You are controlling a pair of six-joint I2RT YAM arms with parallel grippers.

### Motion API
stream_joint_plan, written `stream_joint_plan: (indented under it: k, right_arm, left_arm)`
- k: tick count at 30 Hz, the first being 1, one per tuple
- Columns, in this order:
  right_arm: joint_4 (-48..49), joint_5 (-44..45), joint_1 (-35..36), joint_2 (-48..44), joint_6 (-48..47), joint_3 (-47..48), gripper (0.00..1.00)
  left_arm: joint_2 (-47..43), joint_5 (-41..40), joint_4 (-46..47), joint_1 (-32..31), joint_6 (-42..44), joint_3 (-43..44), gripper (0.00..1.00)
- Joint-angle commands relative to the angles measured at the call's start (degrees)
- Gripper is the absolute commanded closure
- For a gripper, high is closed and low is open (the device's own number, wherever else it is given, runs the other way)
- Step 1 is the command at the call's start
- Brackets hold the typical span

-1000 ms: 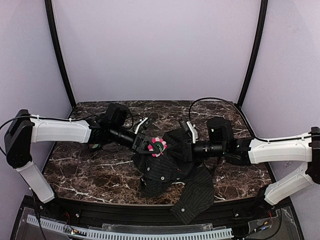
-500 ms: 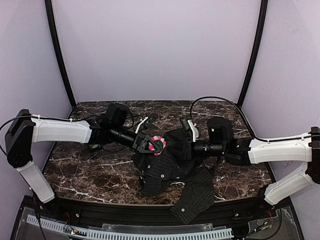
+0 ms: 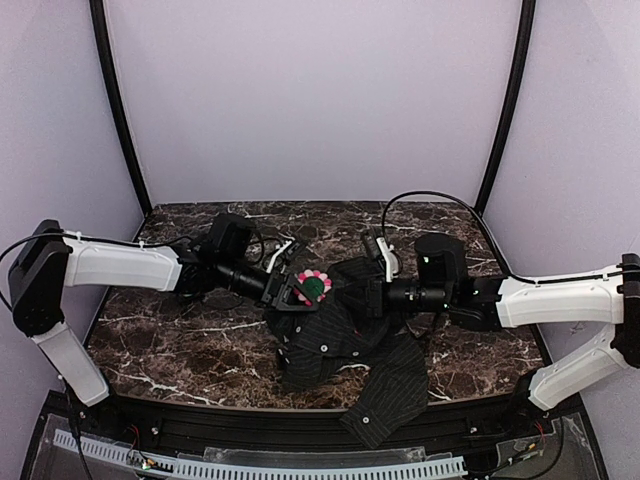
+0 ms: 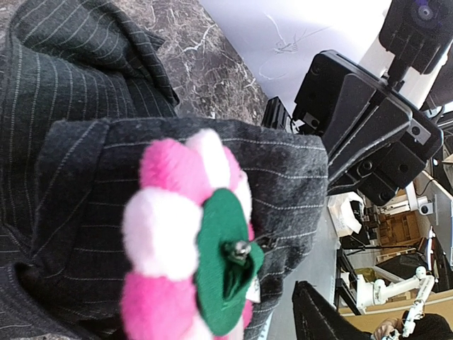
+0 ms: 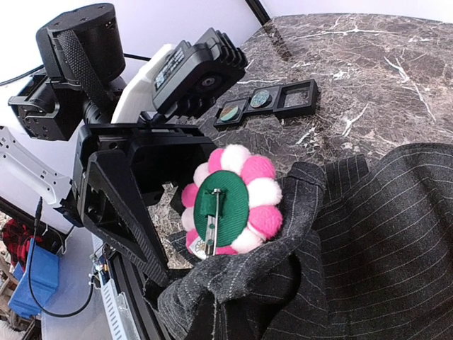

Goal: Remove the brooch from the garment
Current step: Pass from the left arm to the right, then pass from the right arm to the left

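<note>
The brooch [image 3: 313, 285] is a ring of pink and white petals with a green felt back and a metal pin. It sits at the tips of my left gripper [image 3: 297, 291], which looks shut on its petals. In the left wrist view the brooch [image 4: 185, 237] fills the lower middle, pressed against the garment [image 4: 106, 163]. One dark finger [image 4: 327, 315] shows at the bottom right. The right wrist view shows the brooch's back [image 5: 225, 204] above a raised fold of the dark pinstriped garment [image 5: 368, 234]. My right gripper [image 3: 368, 296] is buried in that cloth and its fingers are hidden.
A small black tray with three square slots in a row lies on the marble table [image 3: 180, 340] behind the left arm. The garment [image 3: 345, 350] spreads across the middle, and one part [image 3: 385, 400] hangs over the near edge. Purple walls enclose the back and sides.
My left gripper has moved slightly down and to the left, turning the brooch. A fold of the garment has shifted with it. The right arm has barely moved.
</note>
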Motion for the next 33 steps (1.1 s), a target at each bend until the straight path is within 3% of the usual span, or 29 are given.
stream_joint_plan:
  k: [1,5,13,18,22,25,29,33]
  right_arm:
    - [2.88,-1.3,0.57,-1.56,-0.25,-0.44,1.0]
    - [2.49,-1.28,0.53,-1.76,-0.21,-0.72,1.0]
    - [2.51,-1.52,0.55,-1.6,-0.28,-0.66,1.0]
    - [2.83,-1.36,0.53,-1.41,-0.24,-0.66,1.0]
    - [2.09,-0.37,0.53,-1.33,-0.37,-0.19,1.0]
    - [1.02,1.65,0.79,-1.16,-0.34,0.51,1.0]
    - [-1.99,5.0,1.54,0.4,-0.53,2.76,1.0]
    - [-0.75,6.43,2.17,1.11,0.33,3.04,1.0]
  left_arm:
    - [-3.24,-1.34,4.17,1.38,-2.04,-2.22,0.4]
    - [-3.38,-0.15,10.62,2.44,-6.24,-4.06,0.41]
    - [-4.6,1.97,18.19,4.2,-11.36,-6.95,0.53]
    - [-4.08,2.89,20.39,4.43,-13.3,-7.5,0.69]
    - [-3.36,3.71,21.62,4.36,-14.08,-7.36,0.77]
    - [-3.11,4.17,22.06,4.24,-14.41,-7.18,0.89]
    - [-4.15,1.02,13.62,2.86,-8.46,-4.55,0.99]
    - [-5.37,-5.32,1.59,1.57,-0.36,-1.3,0.99]
